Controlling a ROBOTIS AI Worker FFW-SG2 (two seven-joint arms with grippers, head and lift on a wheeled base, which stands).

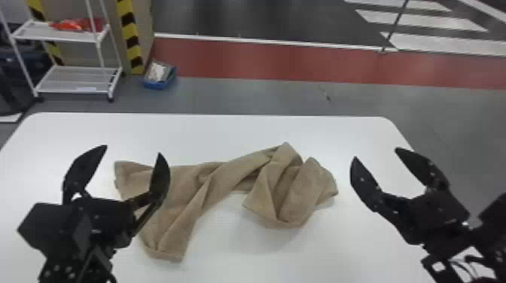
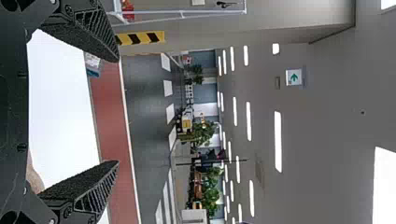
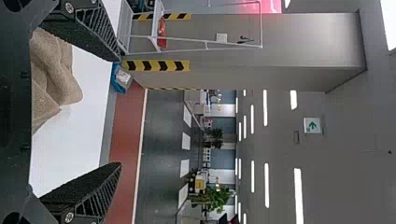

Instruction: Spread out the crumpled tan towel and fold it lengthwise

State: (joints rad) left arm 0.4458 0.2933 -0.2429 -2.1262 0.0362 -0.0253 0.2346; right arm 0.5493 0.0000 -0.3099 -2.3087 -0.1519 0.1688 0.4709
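Observation:
The tan towel [image 1: 222, 180] lies crumpled across the middle of the white table, with a folded strip toward the near left and a bunched heap at its right end. My left gripper [image 1: 132, 149] is open over the towel's left end, one finger in front of it in the head view. Beyond the towel's right end stands my right gripper [image 1: 374, 152], open with nothing between its fingers. In the left wrist view, the left gripper [image 2: 116, 112] shows spread fingers and a bit of towel [image 2: 33, 175]. The right wrist view has the right gripper [image 3: 119, 112] spread wide, the towel [image 3: 53, 77] beyond it.
The white table [image 1: 211, 131] has rounded far corners. On the floor past its far edge are a white shelf rack [image 1: 75, 79] at the left and a blue bin [image 1: 160, 75]. A striped post [image 1: 130, 37] stands beside the rack.

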